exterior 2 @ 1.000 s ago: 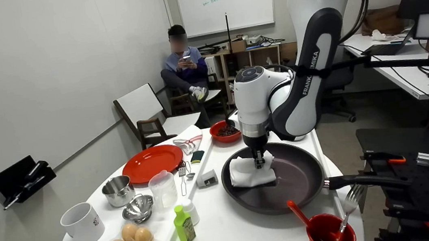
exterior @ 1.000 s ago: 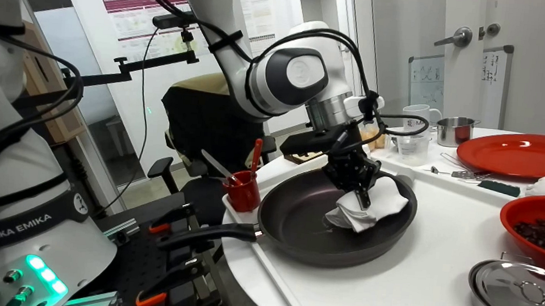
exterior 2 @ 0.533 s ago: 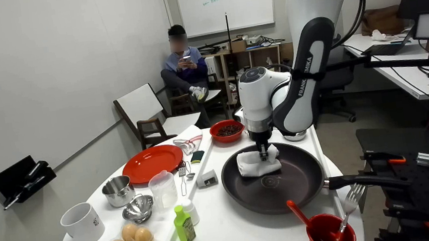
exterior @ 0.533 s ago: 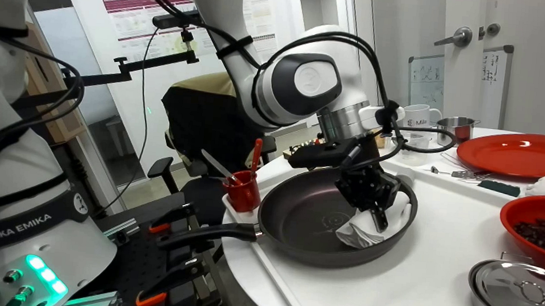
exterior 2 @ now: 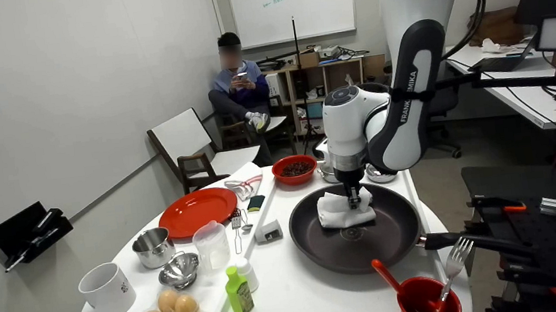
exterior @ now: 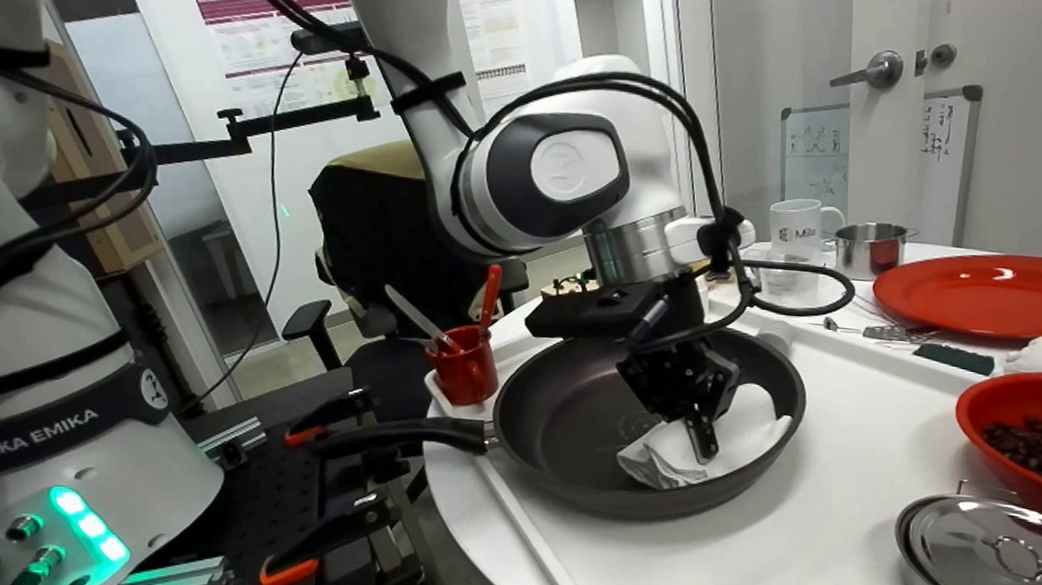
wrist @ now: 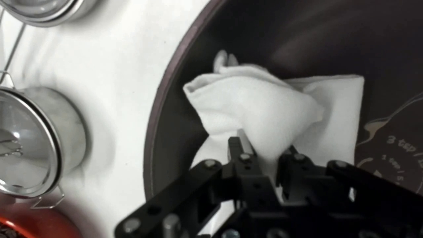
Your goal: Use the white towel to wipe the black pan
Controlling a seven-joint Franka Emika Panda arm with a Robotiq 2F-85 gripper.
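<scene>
My black two-fingered pincer (wrist: 266, 146), angled downward, pinching white cloth towel (wrist: 251, 99).
Towel: folded, creased, centre of wrist view, inside round black pan (wrist: 330, 43), right of frame.

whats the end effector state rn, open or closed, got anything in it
End effector: closed, holding the white towel inside the black pan.

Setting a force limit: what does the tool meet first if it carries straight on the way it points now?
The pan, most likely its floor: the tool points down into it. A layer of the towel it grips may come between; the room left below is hidden.
</scene>
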